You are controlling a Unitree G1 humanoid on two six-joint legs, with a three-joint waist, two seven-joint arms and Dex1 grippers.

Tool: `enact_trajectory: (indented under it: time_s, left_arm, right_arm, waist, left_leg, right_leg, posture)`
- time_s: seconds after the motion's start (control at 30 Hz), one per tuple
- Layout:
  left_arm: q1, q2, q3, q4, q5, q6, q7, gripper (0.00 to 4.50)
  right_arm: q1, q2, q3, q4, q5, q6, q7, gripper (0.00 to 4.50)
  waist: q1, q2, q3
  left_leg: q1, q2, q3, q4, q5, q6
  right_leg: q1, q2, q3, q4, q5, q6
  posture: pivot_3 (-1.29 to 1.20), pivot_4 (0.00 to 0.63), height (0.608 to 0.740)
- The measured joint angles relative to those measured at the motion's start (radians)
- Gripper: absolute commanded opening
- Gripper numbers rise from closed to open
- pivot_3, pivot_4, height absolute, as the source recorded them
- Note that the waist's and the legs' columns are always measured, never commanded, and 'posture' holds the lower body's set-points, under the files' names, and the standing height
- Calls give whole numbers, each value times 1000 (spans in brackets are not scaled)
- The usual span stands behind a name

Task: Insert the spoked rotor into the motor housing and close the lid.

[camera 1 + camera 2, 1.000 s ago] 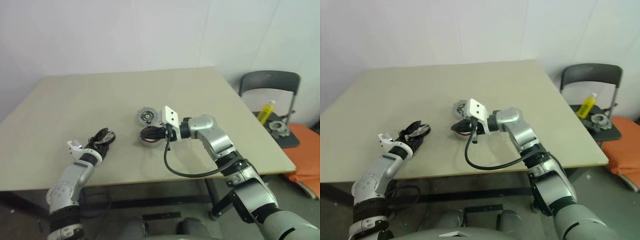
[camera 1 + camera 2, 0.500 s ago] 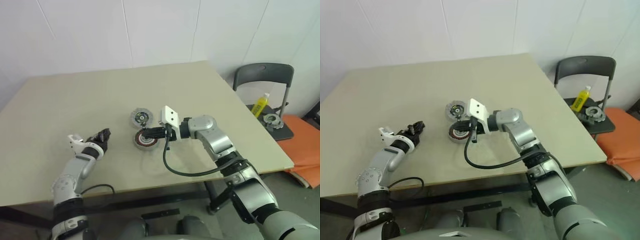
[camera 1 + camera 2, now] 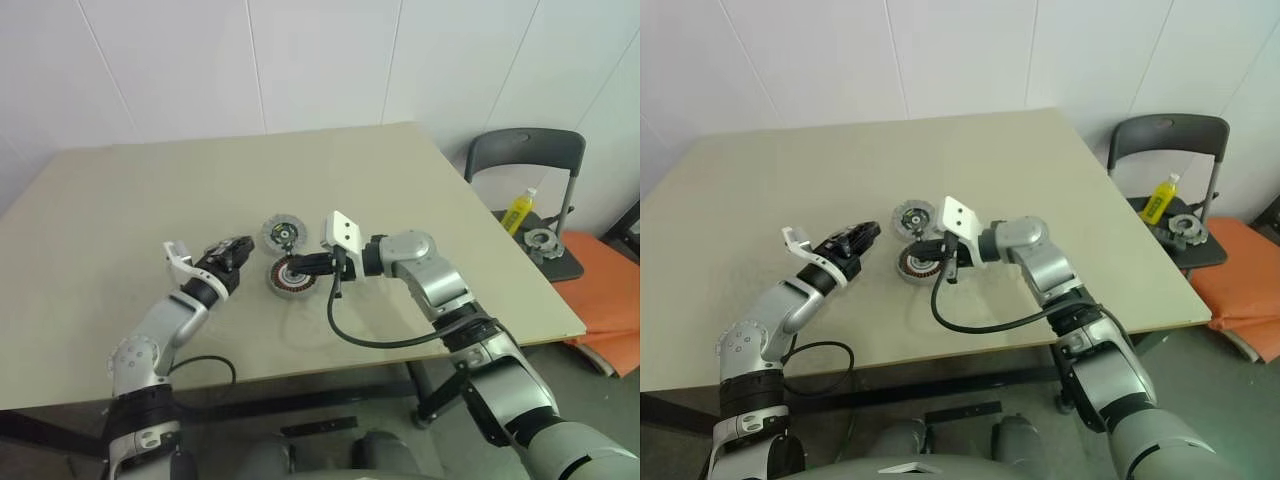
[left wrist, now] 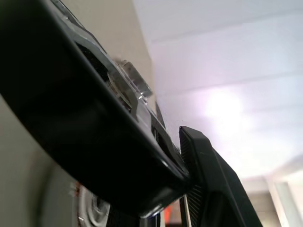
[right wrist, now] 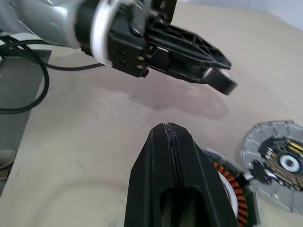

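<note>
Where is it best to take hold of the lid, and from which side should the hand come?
Probably by its ribbed rim, from above: the lid lies flat on the table, so only the edge offers opposite faces. The motor housing sits close on its near side, so pinch across the left and right edges.

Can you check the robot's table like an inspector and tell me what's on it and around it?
Surface: beige table, bare except for the job's things.
Job's things: motor housing lies on the table, copper windings up; the lid lies flat just behind it.
Clutter: nothing seen.
Hands: right hand is shut, its tips over the housing; left hand hovers beside the housing.
Cables: black cable loops from the right wrist; another hangs under the left arm.
Surroundings: white wall; chair with a yellow bottle and a metal part on its seat.
</note>
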State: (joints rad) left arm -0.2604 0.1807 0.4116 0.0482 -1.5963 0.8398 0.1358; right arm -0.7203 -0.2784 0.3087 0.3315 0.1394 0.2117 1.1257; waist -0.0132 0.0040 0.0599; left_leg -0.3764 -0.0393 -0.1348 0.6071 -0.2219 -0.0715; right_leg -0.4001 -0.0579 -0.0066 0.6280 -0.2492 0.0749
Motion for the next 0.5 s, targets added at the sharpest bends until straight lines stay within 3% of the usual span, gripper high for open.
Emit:
enact_trajectory:
  time_s: [0.3,0.5]
  left_arm:
    - [-17,108,-69,15,-25,175,-137,546]
    - [-51,191,-154,44,108,235,-344,546]
  right_arm:
    - [14,-26,-5,-4,1,10,-3,0]
    - [20,-30,-13,-15,3,23,-16,0]
  waist:
    - [-2,0,0]
    - [-2,0,0]
  left_leg:
    - [1,0,1,0,0,0]
    - [1,0,1,0,0,0]
  right_leg:
    - [0,1,1,1,0,0]
    - [-1,1,1,0,0,0]
  posture:
    - [0,0,740]
    - [0,0,740]
